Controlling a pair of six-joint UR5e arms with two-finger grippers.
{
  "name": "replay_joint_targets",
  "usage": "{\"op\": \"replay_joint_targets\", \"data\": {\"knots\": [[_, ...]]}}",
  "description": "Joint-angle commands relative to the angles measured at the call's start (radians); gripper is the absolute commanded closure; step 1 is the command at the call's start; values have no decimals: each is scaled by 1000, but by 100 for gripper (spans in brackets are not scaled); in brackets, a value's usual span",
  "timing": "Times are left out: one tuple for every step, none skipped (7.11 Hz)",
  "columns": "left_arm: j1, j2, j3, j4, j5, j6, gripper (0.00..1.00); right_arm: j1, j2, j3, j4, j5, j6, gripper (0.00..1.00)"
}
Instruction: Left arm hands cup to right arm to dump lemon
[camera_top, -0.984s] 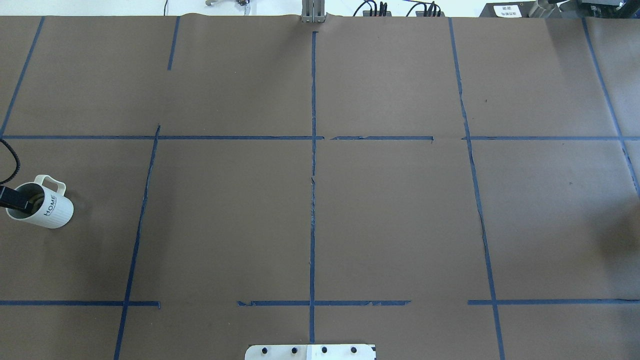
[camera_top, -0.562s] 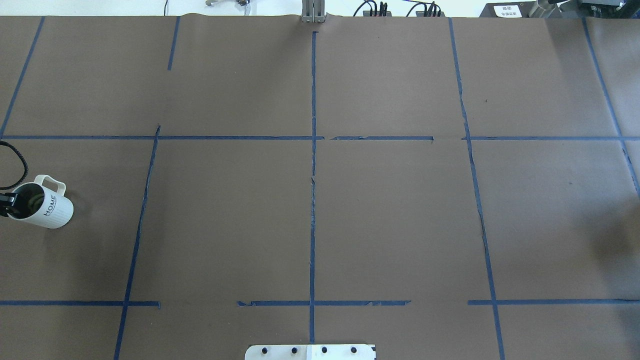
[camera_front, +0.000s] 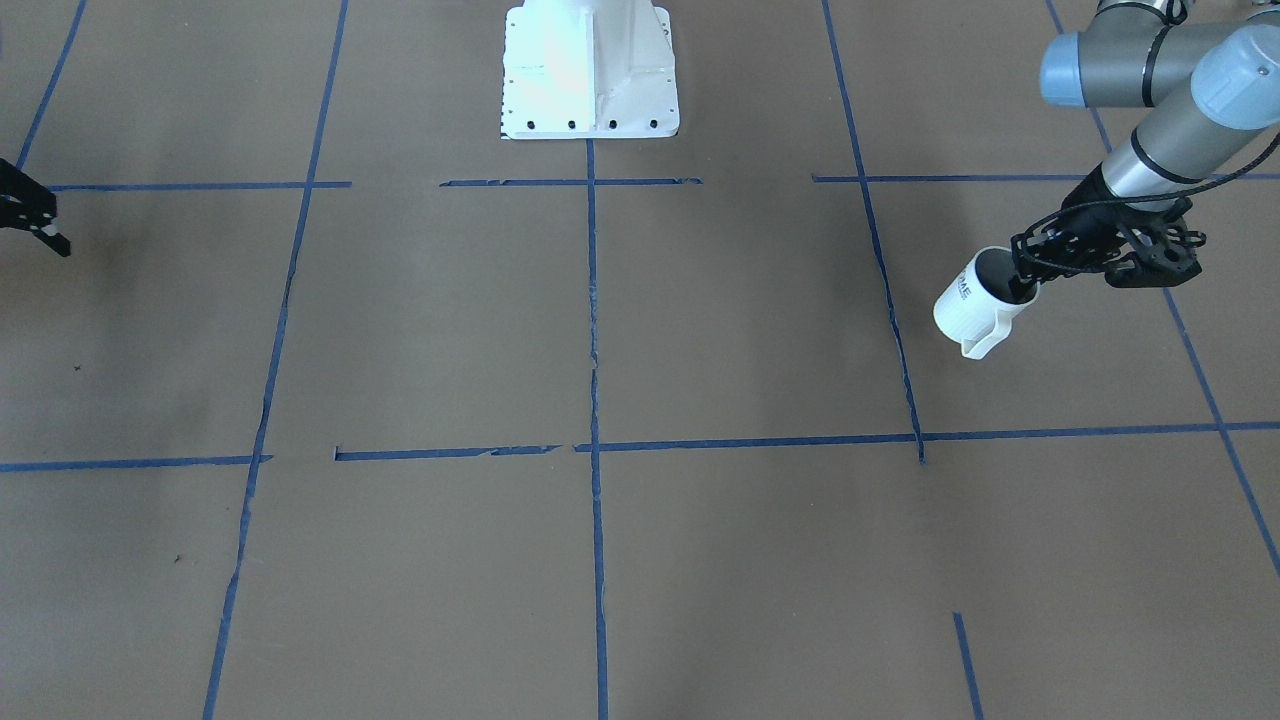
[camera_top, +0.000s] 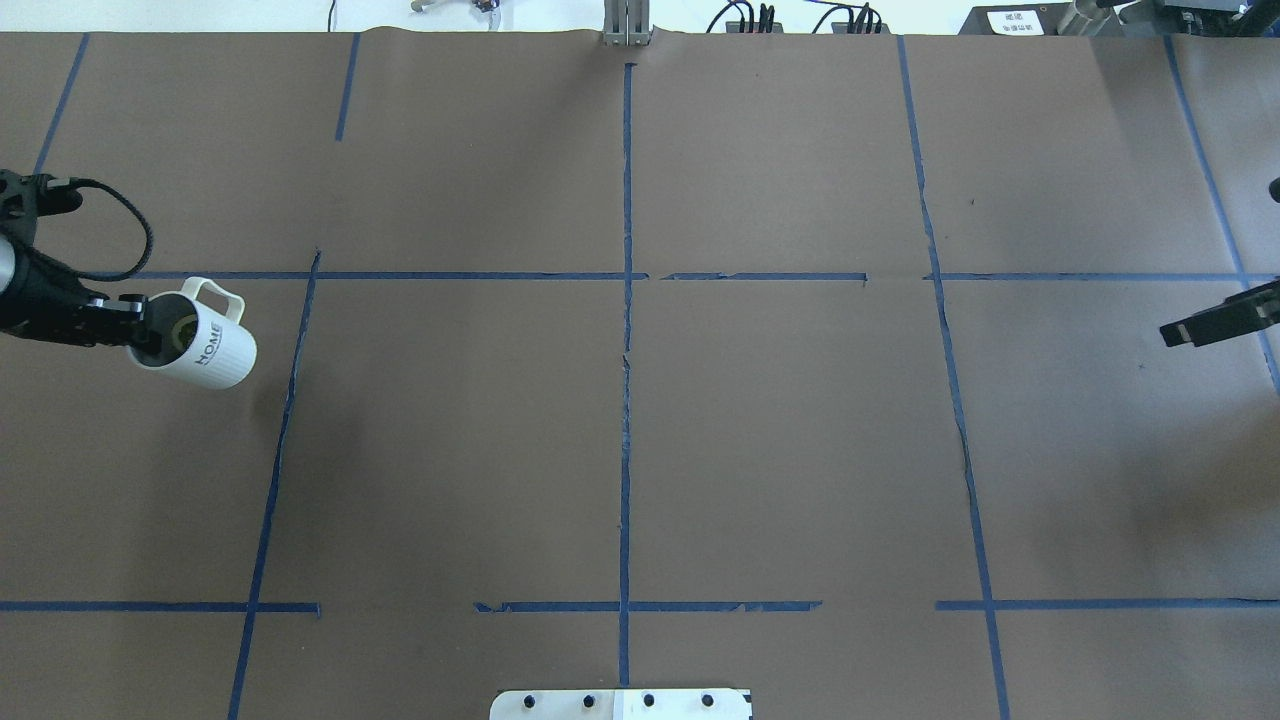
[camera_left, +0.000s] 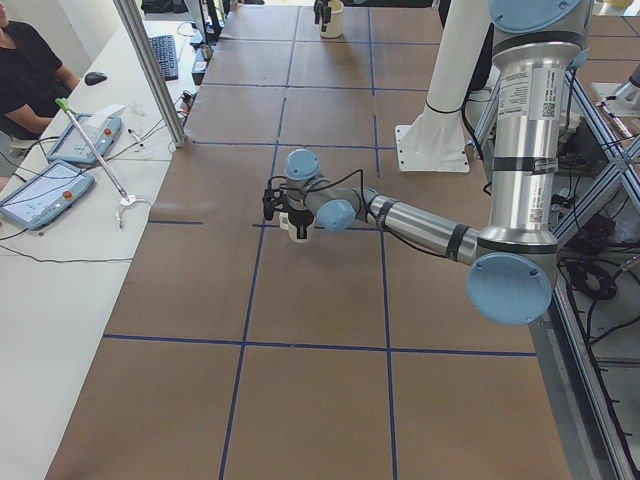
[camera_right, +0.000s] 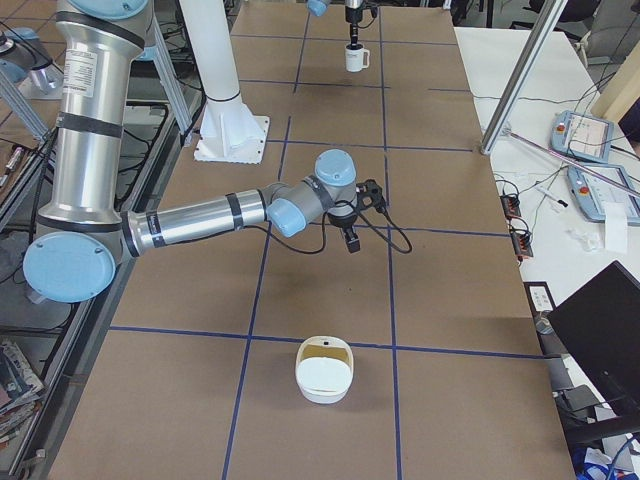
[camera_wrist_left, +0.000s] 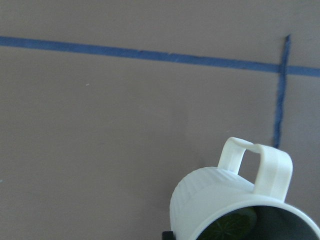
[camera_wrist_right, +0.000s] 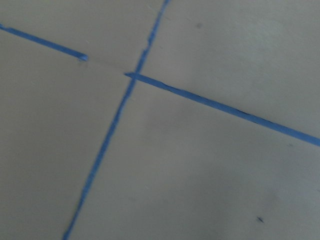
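The white cup (camera_top: 205, 350) with "HOME" on its side hangs upright above the table at the far left. My left gripper (camera_top: 135, 335) is shut on its rim, one finger inside. The cup also shows in the front view (camera_front: 972, 305) and in the left wrist view (camera_wrist_left: 227, 200). The yellow-green lemon (camera_wrist_left: 231, 227) lies inside it and also shows from overhead (camera_top: 184, 330). My right gripper (camera_top: 1205, 325) reaches in at the far right edge, far from the cup. It looks open and empty in the front view (camera_front: 50, 228).
A white bowl-like container (camera_right: 325, 372) stands on the table near my right end. The robot's white base (camera_front: 590, 70) sits at the table's near middle. Blue tape lines (camera_top: 626, 350) mark the brown table cover. An operator (camera_left: 30, 70) sits at a side desk.
My left gripper has lifted the cup off the table and carried it forward and to the right. My right gripper has come into the overhead view at the right edge.
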Motion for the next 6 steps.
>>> {"op": "replay_joint_targets", "data": {"knots": [[36, -222, -52, 251, -20, -102, 100, -160, 108, 36, 122, -128, 220, 0], [89, -335, -88, 403, -12, -165, 100, -258, 153, 50, 122, -261, 271, 0], [146, -437, -88, 502, -8, -242, 100, -352, 205, 58, 124, -409, 303, 0], [160, -491, -76, 526, -9, -289, 100, -423, 245, 92, 124, -527, 355, 0], [169, -528, -60, 526, -9, -339, 100, -489, 304, 110, 122, -650, 397, 0], [171, -571, -24, 526, -12, -363, 100, -594, 344, 118, 122, -800, 399, 0]]}}
